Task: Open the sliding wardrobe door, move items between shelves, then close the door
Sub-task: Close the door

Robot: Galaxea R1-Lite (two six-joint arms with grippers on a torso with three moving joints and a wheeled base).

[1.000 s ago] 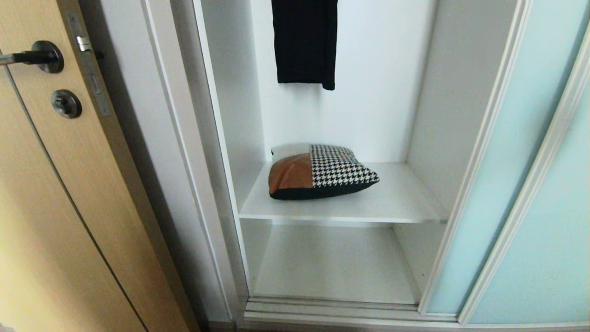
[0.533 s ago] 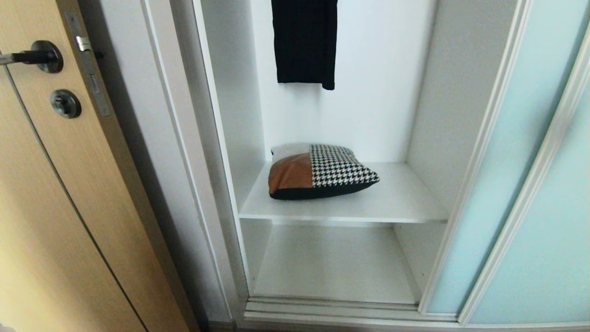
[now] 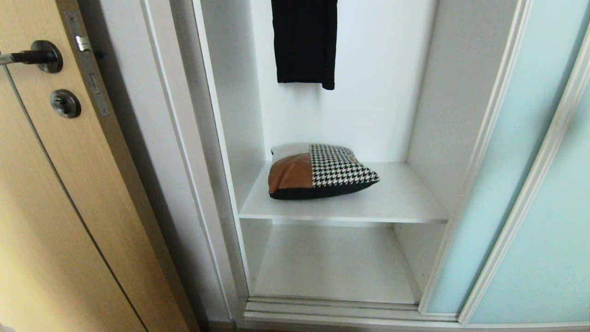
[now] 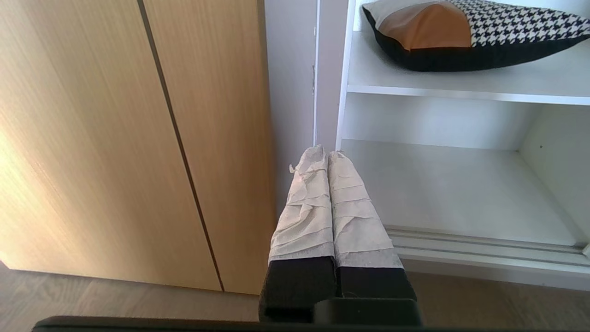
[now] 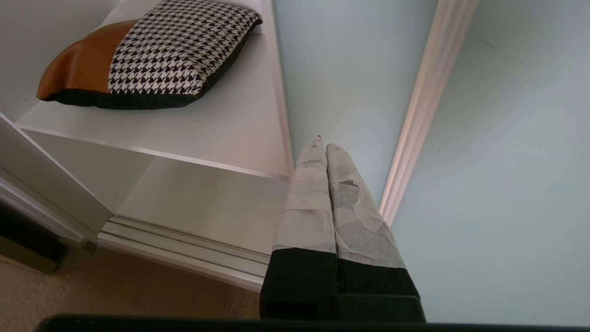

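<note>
Pressing its tape-wrapped fingers together on nothing, the right gripper (image 5: pixel 321 144) hangs before the frosted aqua sliding wardrobe door (image 5: pixel 350 83); the clenched, empty left gripper (image 4: pixel 326 154) faces the bare lower white laminate shelf (image 4: pixel 451 189). Only the head view shows neither gripper, but a hanging black garment (image 3: pixel 304 41) above the square patchwork cushion (image 3: pixel 318 171) on the upper shelf (image 3: pixel 396 198).

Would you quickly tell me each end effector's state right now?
Left end effector: closed, holding nothing.
Right end effector: closed, holding nothing.

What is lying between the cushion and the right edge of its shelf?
Nothing: in the head view the shelf is bare from the cushion to its right end.
</note>
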